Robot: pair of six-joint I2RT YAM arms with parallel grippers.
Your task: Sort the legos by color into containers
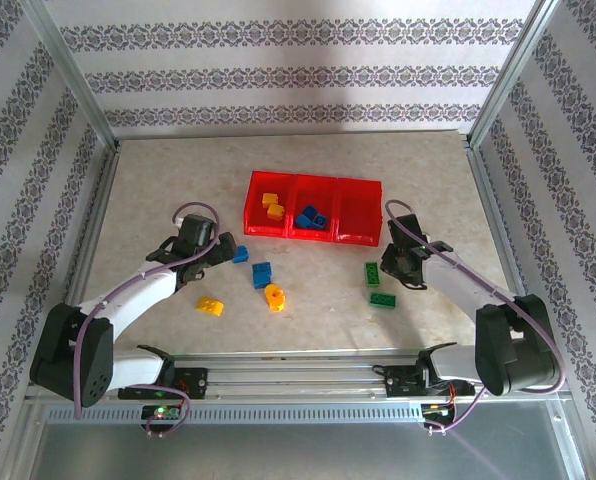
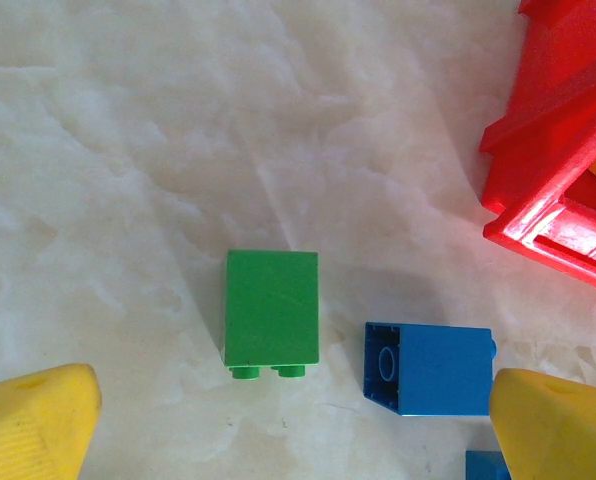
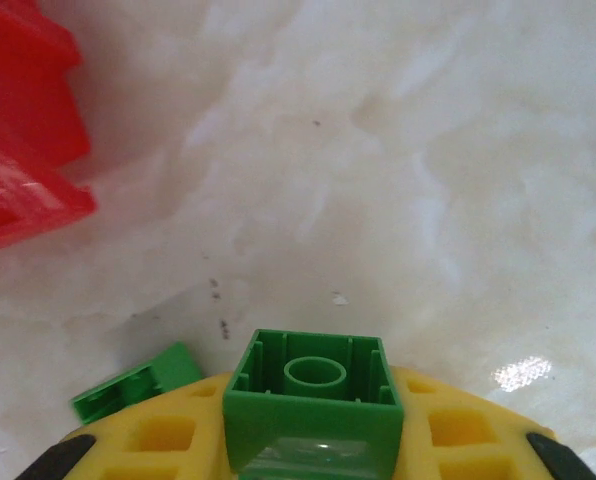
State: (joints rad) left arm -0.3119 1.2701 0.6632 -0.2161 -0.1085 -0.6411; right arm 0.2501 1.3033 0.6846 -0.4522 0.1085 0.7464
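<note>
The red tray of containers [image 1: 313, 232] stands at mid table, with yellow legos [image 1: 271, 205] in its left compartment and blue legos [image 1: 311, 217] in the middle one. My right gripper [image 3: 316, 445] is shut on a green lego [image 3: 316, 395], hollow underside facing the camera, just above the table. Another green lego [image 3: 138, 385] lies beside it. From above, the right gripper [image 1: 390, 266] is beside a green lego [image 1: 372, 274], another [image 1: 383, 300] nearer. My left gripper [image 2: 298, 430] hangs open over a green lego [image 2: 271, 308] and a blue lego [image 2: 428, 369], touching neither.
Loose on the table lie two blue legos [image 1: 240, 254] [image 1: 262, 274] and two yellow ones [image 1: 275, 296] [image 1: 210, 306]. The tray's corner [image 2: 558, 150] is close on the left gripper's right, and its edge [image 3: 28, 150] is at the right gripper's upper left. Metal posts frame the table.
</note>
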